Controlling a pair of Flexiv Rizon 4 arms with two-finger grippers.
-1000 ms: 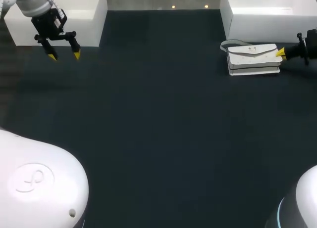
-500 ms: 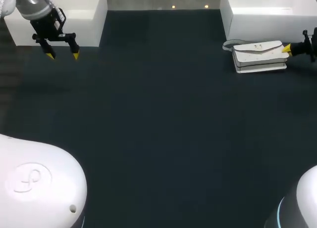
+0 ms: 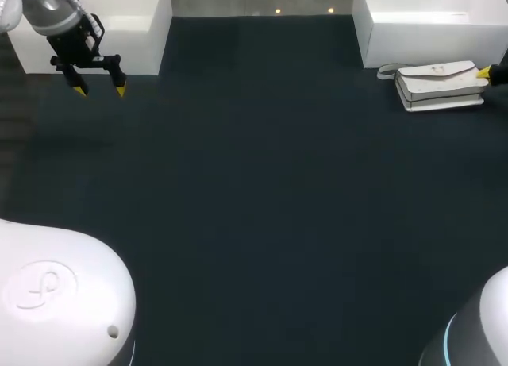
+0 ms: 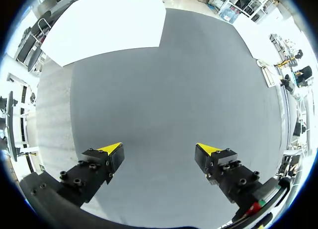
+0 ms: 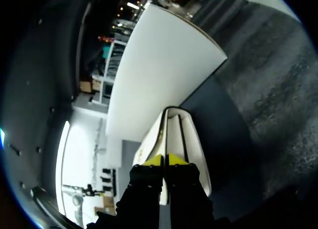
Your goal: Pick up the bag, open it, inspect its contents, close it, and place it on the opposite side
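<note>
Now the right hand (image 5: 165, 162) is way over at one side of the dark bench (image 3: 254, 191). From above, only a bit of yellow tip peeks in at the edge. Its two fingers (image 5: 155, 161) are squeezed close together, and a thin edge of the white bag (image 3: 440, 86) is pinched between them. So the right hand is clamped on the bag.

The bag sticks straight out ahead of that hand. It is long and flat, with its flap on top. A pale strap (image 3: 389, 68) curls out at the far end of the bag, the end away from the hand. I cannot tell if the bag sits on the bench or hangs just over it. A big white box (image 3: 429, 25) stands just beside the bag, ahead of the right hand and a little off to one side.

The left hand (image 3: 99, 89) is well apart from the bag, over at the other side of the bench. It hangs above the bench with its fingers pointing down. The two yellow tips are spread wide apart. A second white box (image 4: 104, 20) stands ahead of the left hand, near it but not touching.
</note>
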